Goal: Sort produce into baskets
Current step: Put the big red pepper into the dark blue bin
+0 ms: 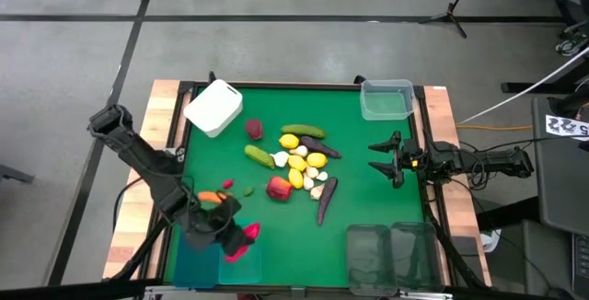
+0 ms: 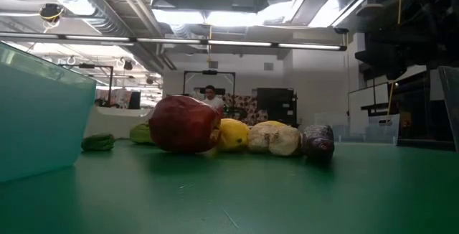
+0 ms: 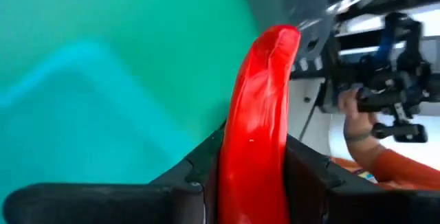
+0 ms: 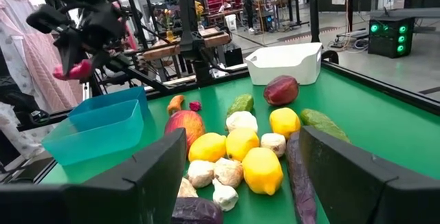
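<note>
1. A long shiny red toy pepper [image 3: 258, 121] is pinched between the two dark fingers of the left gripper [image 1: 232, 237]. The fingers are nearly closed, tight on the pepper.
2. The left gripper hangs over the teal-blue plastic baskets [image 1: 213, 265] at the near left corner of the green desk [image 1: 368, 167]. In the right wrist view the pepper is up in the air above the blue baskets.
3. A small orange toy carrot [image 1: 210, 196] lies on the desk just beside the left arm.
4. The rest of the toy food sits in a pile in the middle of the desk: a round red apple [image 1: 279, 188], yellow lemons [image 1: 297, 164], white garlic bulbs [image 1: 315, 175], green cucumbers [image 1: 259, 156] and long dark purple eggplants [image 1: 326, 200].
5. A white box with rounded corners [image 1: 213, 108] is at the far left corner. A clear plastic tub [image 1: 386, 98] is at the far right corner.
6. Two clear dark-tinted bins [image 1: 391, 257] stand at the near right corner.
7. The right gripper [image 1: 379, 157] waits at the right side of the desk. Its fingers are wide open and hold nothing.
8. A person's hand [image 3: 359, 119] shows past the desk edge in the left wrist view.
</note>
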